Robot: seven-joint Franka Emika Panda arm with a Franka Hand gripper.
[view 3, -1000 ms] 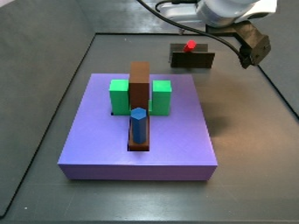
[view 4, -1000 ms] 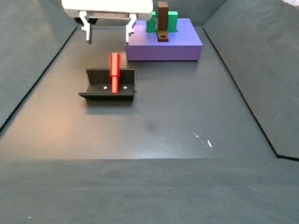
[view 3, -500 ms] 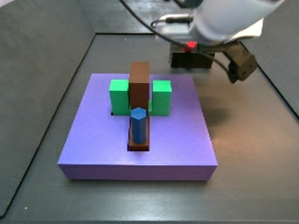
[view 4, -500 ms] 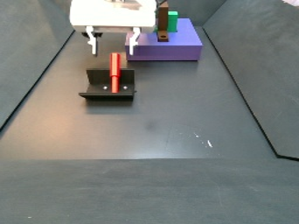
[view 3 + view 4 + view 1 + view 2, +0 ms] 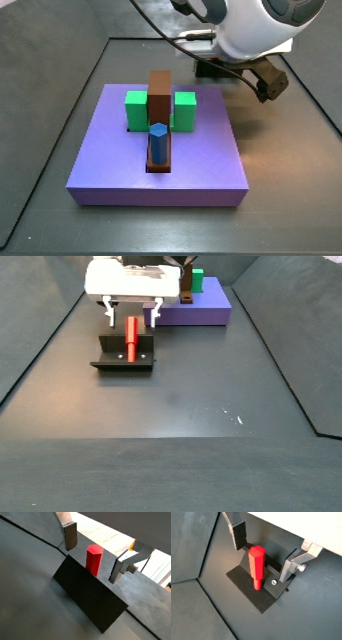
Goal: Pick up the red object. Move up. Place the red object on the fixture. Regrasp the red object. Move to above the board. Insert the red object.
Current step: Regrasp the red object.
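Note:
The red object [image 5: 131,336] rests on the dark fixture [image 5: 123,362], leaning up over its raised wall. My gripper [image 5: 132,319] is open and straddles the upper end of the red object [image 5: 256,564]. One silver finger [image 5: 237,534] stands on each side, with a gap to the piece in both wrist views. The red object [image 5: 93,559] rises behind the wall of the fixture [image 5: 87,597]. The fixture's base [image 5: 254,597] shows below. The lavender board [image 5: 160,150] lies in front of the arm. There my gripper [image 5: 254,78] hides the red object and most of the fixture [image 5: 209,68].
On the board stand two green blocks [image 5: 136,110], a long brown bar [image 5: 160,95] and a blue peg [image 5: 159,142]. The board [image 5: 201,311] lies just beyond the fixture. Dark walls edge the grey floor [image 5: 174,426].
The gripper has come almost straight down, and its open fingers now stand either side of the red object. The red object has not moved.

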